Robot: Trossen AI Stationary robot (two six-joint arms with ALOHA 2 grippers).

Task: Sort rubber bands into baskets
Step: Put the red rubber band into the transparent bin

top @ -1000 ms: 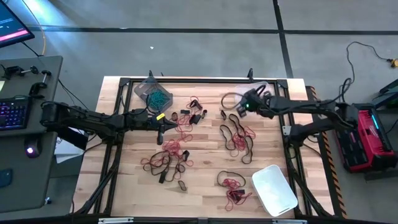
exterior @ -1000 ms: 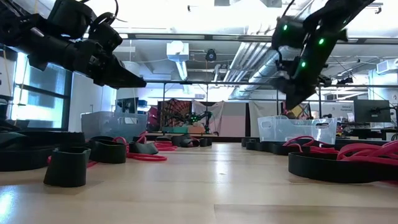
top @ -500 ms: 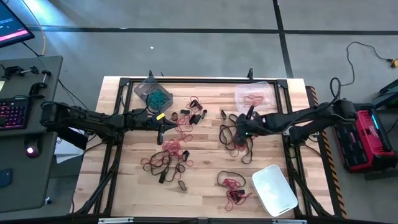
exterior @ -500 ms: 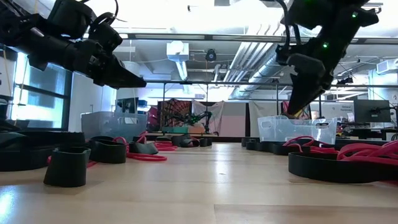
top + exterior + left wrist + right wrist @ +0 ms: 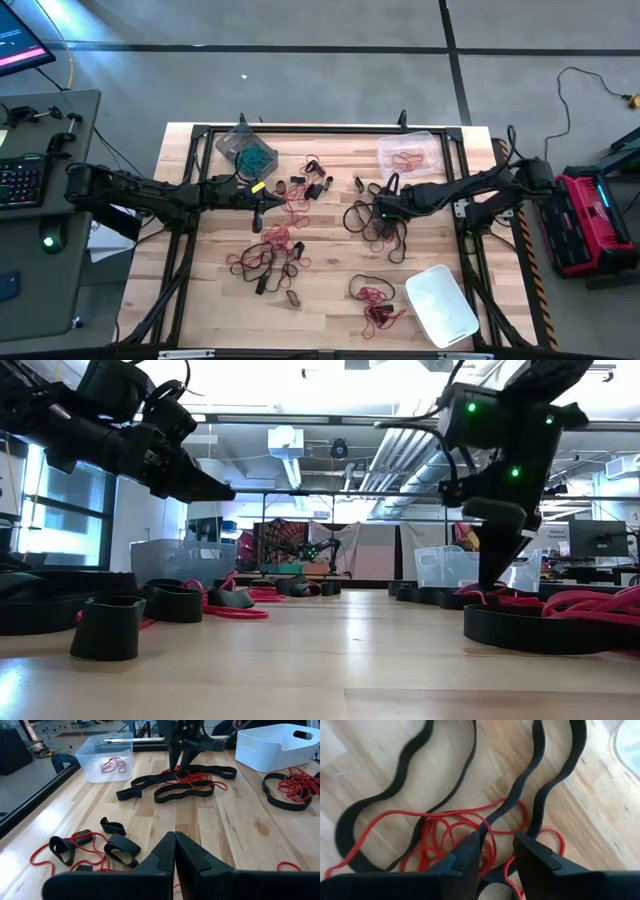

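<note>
Loose rubber bands, red and black, lie in heaps on the wooden table (image 5: 330, 250). My right gripper (image 5: 378, 211) points steeply down over the right-hand heap (image 5: 388, 225) with its fingers open. In its wrist view the fingertips (image 5: 470, 851) stand astride tangled red bands (image 5: 445, 827), beside wavy black bands (image 5: 540, 780). My left gripper (image 5: 258, 208) hangs shut and empty above the table's middle left. The grey-tinted basket (image 5: 245, 150) holds teal bands. The clear basket (image 5: 408, 155) holds red ones. The whitish basket (image 5: 441, 305) stands near right. My right gripper comes at the red bands (image 5: 487, 832) from above, one open finger on each side of the strands. Whether the fingertips touch the bands or the table, I cannot tell. Nothing is lifted.
More heaps (image 5: 375, 300) lie at the middle (image 5: 268, 255), near the far edge (image 5: 305, 185) and near the whitish basket. A black frame runs round the table. A keyboard desk (image 5: 40, 180) stands to the left and a red device (image 5: 585, 215) to the right.
My right gripper has left the clear basket at the far right. It has swung toward the table's near edge and middle and sunk, tipping to point more steeply down over the black and red heap. The clear basket, with red bands inside, now shows uncovered.
</note>
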